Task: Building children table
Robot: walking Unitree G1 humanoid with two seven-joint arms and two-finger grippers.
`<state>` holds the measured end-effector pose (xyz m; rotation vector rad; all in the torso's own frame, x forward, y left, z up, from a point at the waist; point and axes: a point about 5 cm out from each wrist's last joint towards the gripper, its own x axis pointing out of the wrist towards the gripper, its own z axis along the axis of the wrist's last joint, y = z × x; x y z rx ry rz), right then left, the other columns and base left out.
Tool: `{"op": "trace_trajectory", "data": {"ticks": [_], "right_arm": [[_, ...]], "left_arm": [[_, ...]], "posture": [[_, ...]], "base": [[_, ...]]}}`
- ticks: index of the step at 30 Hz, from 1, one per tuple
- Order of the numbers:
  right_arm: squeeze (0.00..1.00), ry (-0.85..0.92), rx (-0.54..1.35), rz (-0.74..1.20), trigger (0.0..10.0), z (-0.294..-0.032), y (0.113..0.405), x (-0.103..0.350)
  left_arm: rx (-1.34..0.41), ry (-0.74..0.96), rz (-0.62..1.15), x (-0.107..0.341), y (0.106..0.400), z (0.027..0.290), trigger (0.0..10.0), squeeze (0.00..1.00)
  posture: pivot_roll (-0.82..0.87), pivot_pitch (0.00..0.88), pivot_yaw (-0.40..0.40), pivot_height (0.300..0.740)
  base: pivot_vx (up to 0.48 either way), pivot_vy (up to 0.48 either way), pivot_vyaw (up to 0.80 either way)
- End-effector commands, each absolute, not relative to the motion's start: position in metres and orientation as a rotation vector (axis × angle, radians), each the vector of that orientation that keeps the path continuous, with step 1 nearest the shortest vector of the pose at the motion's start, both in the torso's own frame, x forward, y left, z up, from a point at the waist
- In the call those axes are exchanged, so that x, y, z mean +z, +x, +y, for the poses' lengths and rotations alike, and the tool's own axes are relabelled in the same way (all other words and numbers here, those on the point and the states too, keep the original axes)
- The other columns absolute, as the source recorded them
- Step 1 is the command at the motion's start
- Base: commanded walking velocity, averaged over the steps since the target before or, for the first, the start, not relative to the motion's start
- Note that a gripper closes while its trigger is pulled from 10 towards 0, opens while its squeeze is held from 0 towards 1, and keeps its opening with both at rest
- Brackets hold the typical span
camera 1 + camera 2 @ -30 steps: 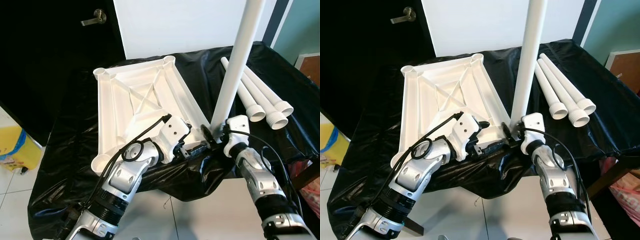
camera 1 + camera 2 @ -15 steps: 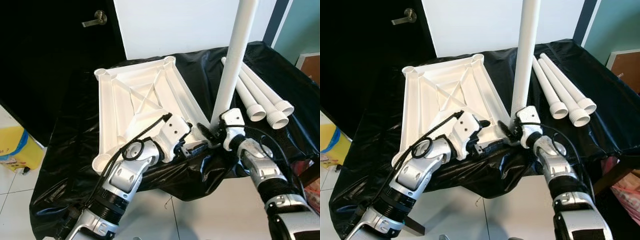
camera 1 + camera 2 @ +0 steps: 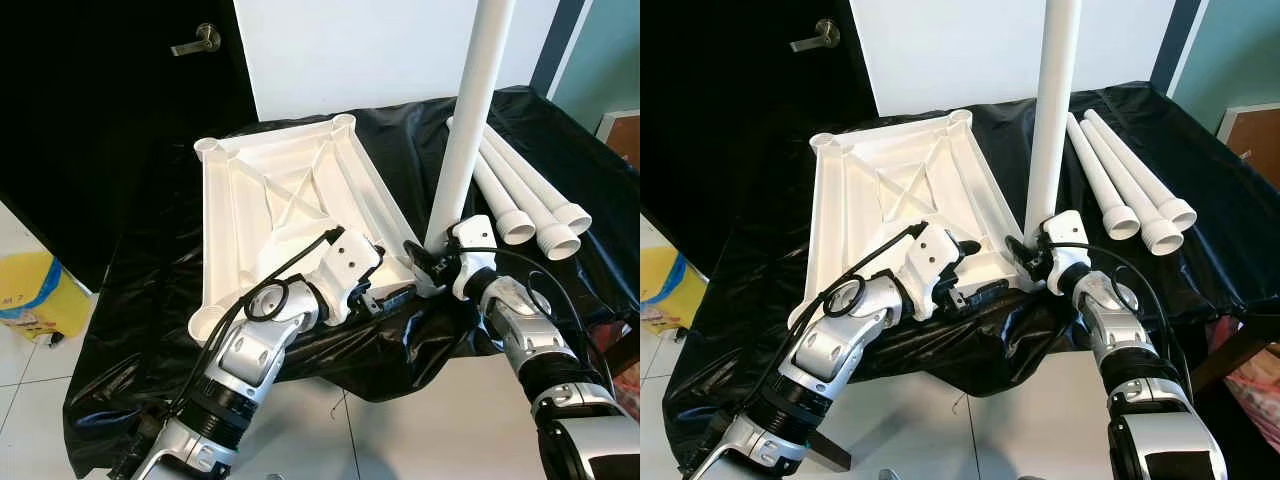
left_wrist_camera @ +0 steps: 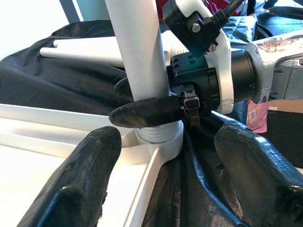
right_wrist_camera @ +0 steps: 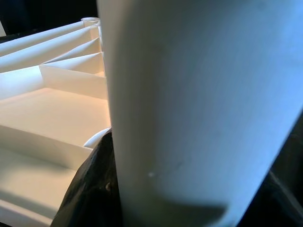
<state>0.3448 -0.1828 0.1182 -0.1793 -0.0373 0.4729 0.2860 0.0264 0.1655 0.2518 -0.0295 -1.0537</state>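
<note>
— Risks from here?
— Leg (image 3: 470,120) could tip or cross-thread. Stands upright with its foot in the near corner socket (image 4: 158,142) of the upside-down top (image 3: 290,215), gripped low down by the right fingers (image 4: 149,111), long length above the grip acting as a lever. Could also drag the top across the slippery black sheet (image 3: 130,330) if twisted hard.

— Right fingers?
— Closed around the leg just above the socket, clamping it. Right gripper (image 3: 432,266) at the very base of the leg.

— Left fingers?
— Spread wide, holding nothing. Left gripper (image 4: 182,165) just short of that same corner, one pad (image 4: 90,170) over the top's edge, the other (image 4: 258,165) over the sheet, socket and leg base between and beyond them. Contact with the top hard to judge.

— Further out?
— Three spare legs (image 3: 530,195) lying side by side beyond the right fingers, on the sheet-covered tabletop. Remaining corner sockets of the top empty, so most of the build probably ahead.
</note>
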Motion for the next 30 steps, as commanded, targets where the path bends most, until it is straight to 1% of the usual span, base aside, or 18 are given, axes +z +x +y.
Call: {"op": "trace_trajectory", "data": {"ticks": [1,4,5,7,8,11,17,19,20,22,24,25,27,28,29,30], "right_arm": [[0.0,-0.195,0.444,0.03,10.0,-0.187,0.338,0.102],[0.0,-0.178,0.43,0.027,10.0,-0.184,0.337,0.1],[0.0,-0.15,0.398,0.021,10.0,-0.179,0.336,0.099],[0.0,-0.139,0.374,0.021,10.0,-0.176,0.336,0.098],[0.0,-0.139,0.374,0.021,10.0,-0.176,0.336,0.098],[0.0,-0.119,0.254,0.034,10.0,-0.178,0.338,0.098],[0.0,-0.114,0.155,0.045,10.0,-0.179,0.34,0.099],[0.0,-0.114,0.155,0.045,10.0,-0.179,0.34,0.099],[0.0,-0.109,0.097,0.047,10.0,-0.176,0.34,0.099],[0.0,-0.109,0.097,0.047,10.0,-0.176,0.34,0.099],[0.0,-0.105,0.003,0.053,10.0,-0.17,0.336,0.097],[0.0,-0.105,0.003,0.053,10.0,-0.17,0.336,0.097],[0.0,-0.109,-0.103,0.061,10.0,-0.166,0.331,0.094],[0.0,-0.109,-0.103,0.061,10.0,-0.166,0.331,0.094],[0.0,-0.099,-0.176,0.065,10.0,-0.165,0.328,0.092],[0.0,-0.099,-0.176,0.065,10.0,-0.165,0.328,0.092]], "left_arm": [[-1.073,0.252,-0.016,0.164,0.285,0.028,10.0,0.0],[-1.073,0.252,-0.015,0.164,0.284,0.028,10.0,0.0],[-1.071,0.252,-0.014,0.164,0.284,0.029,10.0,0.0],[-1.07,0.252,-0.014,0.164,0.284,0.029,10.0,0.0],[-1.07,0.252,-0.014,0.164,0.284,0.029,10.0,0.0],[-1.071,0.256,-0.013,0.163,0.284,0.029,10.0,0.0],[-1.073,0.26,-0.014,0.164,0.285,0.03,10.0,0.0],[-1.073,0.26,-0.014,0.164,0.285,0.03,10.0,0.0],[-1.075,0.262,-0.015,0.164,0.285,0.03,10.0,0.0],[-1.075,0.262,-0.015,0.164,0.285,0.03,10.0,0.0],[-1.076,0.265,-0.014,0.163,0.284,0.03,10.0,0.0],[-1.076,0.265,-0.014,0.163,0.284,0.03,10.0,0.0],[-1.076,0.267,-0.014,0.163,0.284,0.03,10.0,0.0],[-1.076,0.267,-0.014,0.163,0.284,0.03,10.0,0.0],[-1.076,0.267,-0.014,0.163,0.284,0.03,10.0,0.0],[-1.076,0.267,-0.014,0.163,0.284,0.03,10.0,0.0]], "posture": [[-0.18,0.0,0.06,0.74],[-0.18,0.0,0.058,0.74],[-0.17,0.0,0.059,0.74],[-0.17,0.0,0.059,0.74],[-0.17,0.0,0.059,0.74],[-0.18,0.0,0.06,0.74],[-0.17,0.0,0.061,0.74],[-0.17,0.0,0.061,0.74],[-0.17,0.0,0.061,0.74],[-0.17,0.0,0.061,0.74],[-0.17,0.0,0.058,0.74],[-0.17,0.0,0.058,0.74],[-0.16,0.0,0.055,0.74],[-0.16,0.0,0.055,0.74],[-0.16,0.0,0.053,0.74],[-0.16,0.0,0.053,0.74]], "base": [[0.0,0.0,0.0],[0.0,0.0,0.0],[0.0,0.0,0.0],[0.0,0.0,0.0],[0.0,0.0,0.0],[0.0,0.0,0.0],[0.0,0.0,0.0],[0.0,0.0,0.0],[0.0,0.0,0.0],[0.0,0.0,0.0],[0.0,0.0,0.0],[0.0,0.0,0.0],[0.0,0.0,0.0],[0.0,0.0,0.0],[0.0,0.0,0.0],[0.0,0.0,0.0]]}}
